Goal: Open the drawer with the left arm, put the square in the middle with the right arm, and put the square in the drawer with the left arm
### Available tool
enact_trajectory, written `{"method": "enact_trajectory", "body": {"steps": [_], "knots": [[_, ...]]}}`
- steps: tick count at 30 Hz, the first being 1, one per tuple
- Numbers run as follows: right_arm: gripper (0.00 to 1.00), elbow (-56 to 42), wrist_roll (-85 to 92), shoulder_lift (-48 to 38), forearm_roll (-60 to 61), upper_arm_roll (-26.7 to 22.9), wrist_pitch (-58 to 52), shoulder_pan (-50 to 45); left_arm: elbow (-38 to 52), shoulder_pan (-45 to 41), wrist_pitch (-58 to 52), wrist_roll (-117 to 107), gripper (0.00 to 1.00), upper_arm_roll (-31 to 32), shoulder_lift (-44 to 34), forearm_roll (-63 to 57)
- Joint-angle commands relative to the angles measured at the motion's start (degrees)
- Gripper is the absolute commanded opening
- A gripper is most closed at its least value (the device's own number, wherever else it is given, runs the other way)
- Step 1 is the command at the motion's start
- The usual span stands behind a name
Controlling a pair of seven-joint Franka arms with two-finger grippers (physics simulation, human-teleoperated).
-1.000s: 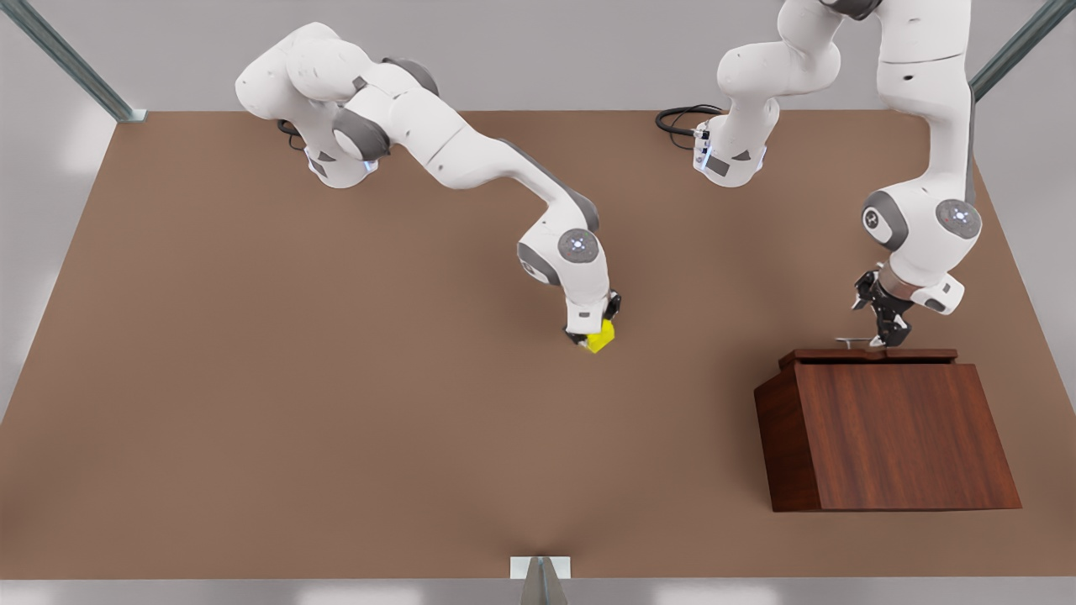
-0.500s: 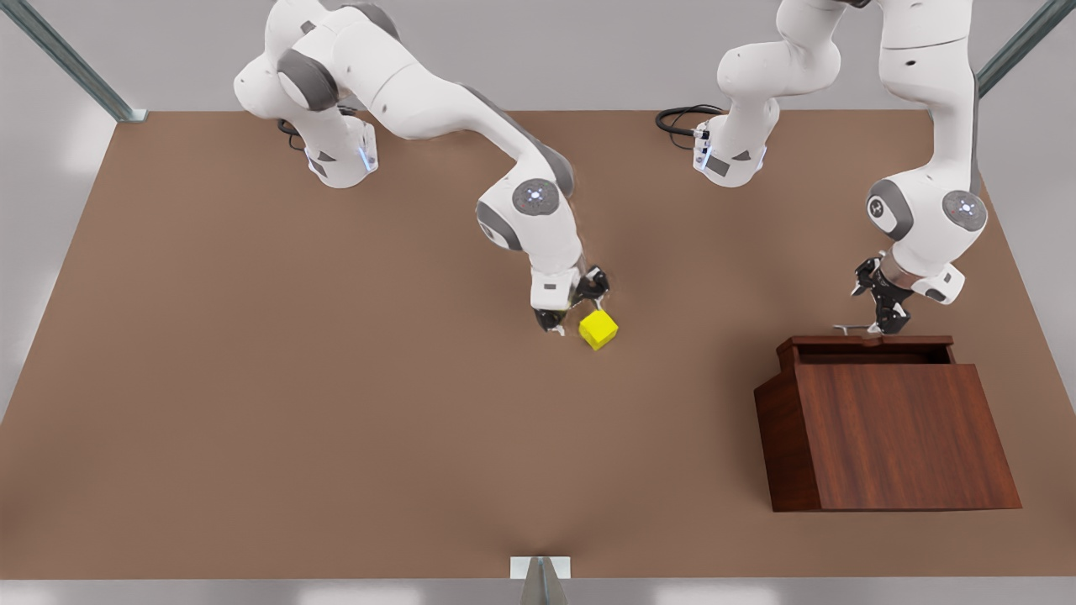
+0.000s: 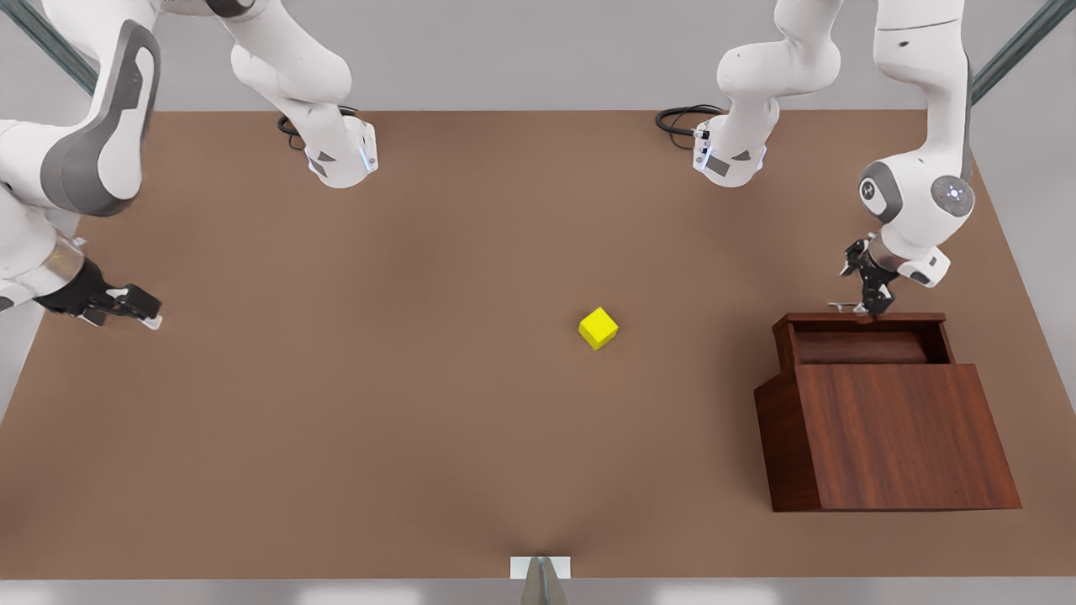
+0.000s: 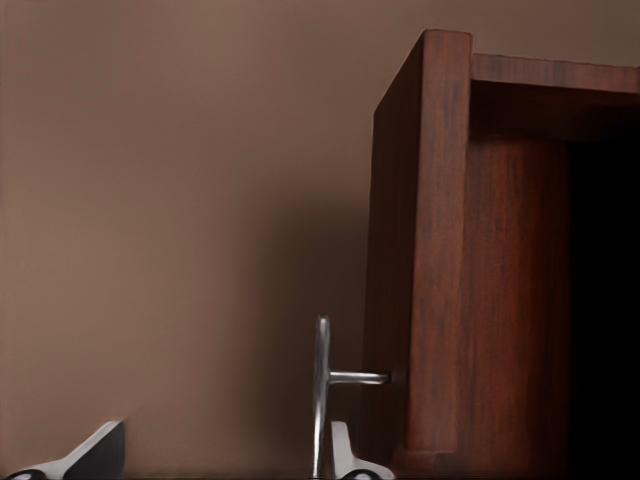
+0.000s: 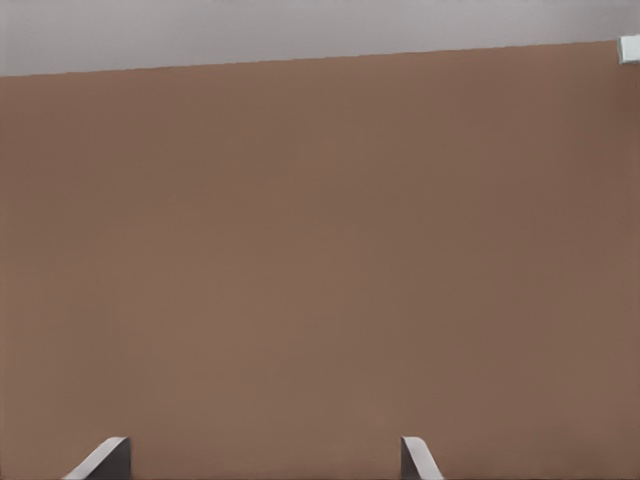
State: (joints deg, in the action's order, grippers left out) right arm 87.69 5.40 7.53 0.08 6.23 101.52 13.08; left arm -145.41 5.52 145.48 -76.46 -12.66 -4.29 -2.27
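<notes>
The square (image 3: 598,328) is set alone mid-table, open tabletop (image 3: 378,420) all around. The left gripper (image 3: 866,296) is placed at the handle (image 3: 843,306) of the drawer (image 3: 862,346), at the cabinet's (image 3: 899,437) 12 o'clock edge, fingers spread, handle beside one finger. The right gripper (image 3: 126,307) is released, held at the table's 9 o'clock edge

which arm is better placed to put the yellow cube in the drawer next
Left, probably. The left gripper is at the open drawer, its fingers apart beside the handle. The yellow cube sits free mid-table, nearer to it. The right gripper, open, waits at the front view's far left.
</notes>
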Motion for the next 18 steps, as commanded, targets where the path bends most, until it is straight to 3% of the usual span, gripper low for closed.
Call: {"method": "enact_trajectory", "body": {"steps": [1, 4, 6, 7, 9, 11, 14, 17, 18], "knots": [[1.0, -0.33, -0.04, 0.03, 0.1, -0.08, -0.01, -0.51, -0.31, 0.02, -0.11, 0.0, 1.0, 0.0, -0.36, -0.02], [1.0, -1.47, -1.7, 0.12, 0.72, -1.22, 0.08, -2.61, -0.4, -0.07, -2.3, 0.0, 1.0, 0.0, -2.12, -0.02], [1.0, -1.29, -1.8, -0.23, 0.63, -10.86, 0.34, -12.97, -0.4, -0.24, -6.25, 0.17, 1.0, 0.0, -5.54, -0.11], [1.0, -1.82, -1.71, -0.14, 0.98, -13.44, -0.01, -14.75, -0.05, -0.85, -12.14, 0.97, 1.0, 0.0, -11.78, -0.19], [1.0, -1.82, -1.71, -0.14, 0.98, -13.44, -0.01, -14.49, 0.82, -4.11, -16.63, 7.46, 1.0, 0.0, -19.43, -0.2], [1.0, -2.35, -1.8, 0.03, 0.98, -13.52, 0.17, -14.4, 5.13, -9.11, -18.39, 20.64, 1.0, 0.18, -20.15, 0.51], [1.0, -2.79, -1.71, 0.39, 0.98, -13.52, 0.78, -14.31, 24.01, -22.03, -26.9, 40.59, 1.0, 1.32, -7.14, 4.29], [1.0, -2.88, -1.62, 0.21, 0.98, -13.52, 0.61, -14.4, 51.96, -23.89, -42.64, 42.19, 1.0, 16.26, 11.75, 4.46], [1.0, -2.88, -1.53, 0.21, 0.89, -13.52, 0.26, -14.49, 56.72, -24.24, -43.0, 41.66, 1.0, 19.16, 16.06, 4.38]]}}
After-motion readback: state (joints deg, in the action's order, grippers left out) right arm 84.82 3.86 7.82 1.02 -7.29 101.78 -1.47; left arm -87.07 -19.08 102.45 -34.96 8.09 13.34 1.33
